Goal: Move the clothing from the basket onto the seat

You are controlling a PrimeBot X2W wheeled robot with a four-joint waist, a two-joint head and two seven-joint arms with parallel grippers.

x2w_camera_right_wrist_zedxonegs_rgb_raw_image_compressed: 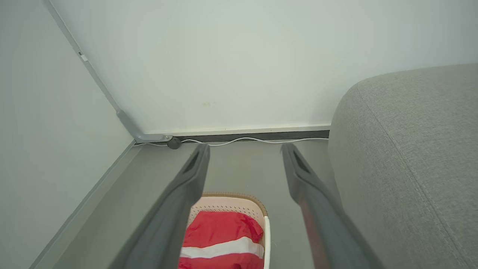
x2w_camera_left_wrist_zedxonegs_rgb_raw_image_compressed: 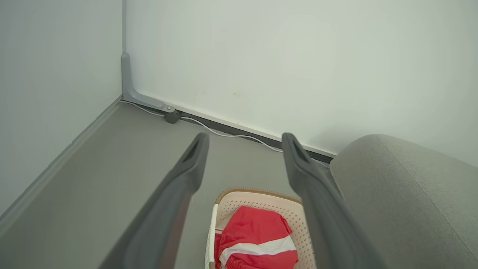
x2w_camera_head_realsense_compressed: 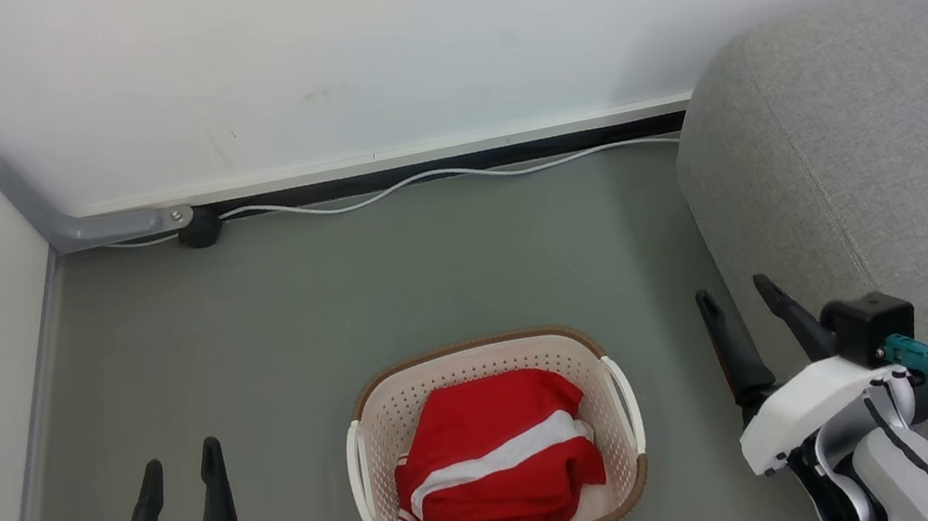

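Left pincer (x2w_camera_head_realsense_compressed: 181,456) and right pincer (x2w_camera_head_realsense_compressed: 734,289) both stand wide open, holding nothing. Between them on the floor (x2w_camera_head_realsense_compressed: 257,323) sits the basket (x2w_camera_head_realsense_compressed: 475,344), with red-and-white clothing (x2w_camera_head_realsense_compressed: 499,462) bundled inside. The seat (x2w_camera_head_realsense_compressed: 862,154) rises just beside the right pincer.

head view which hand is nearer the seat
The right hand, with the white wrist, beside the seat; the green-wristed left hand sits beyond the basket.
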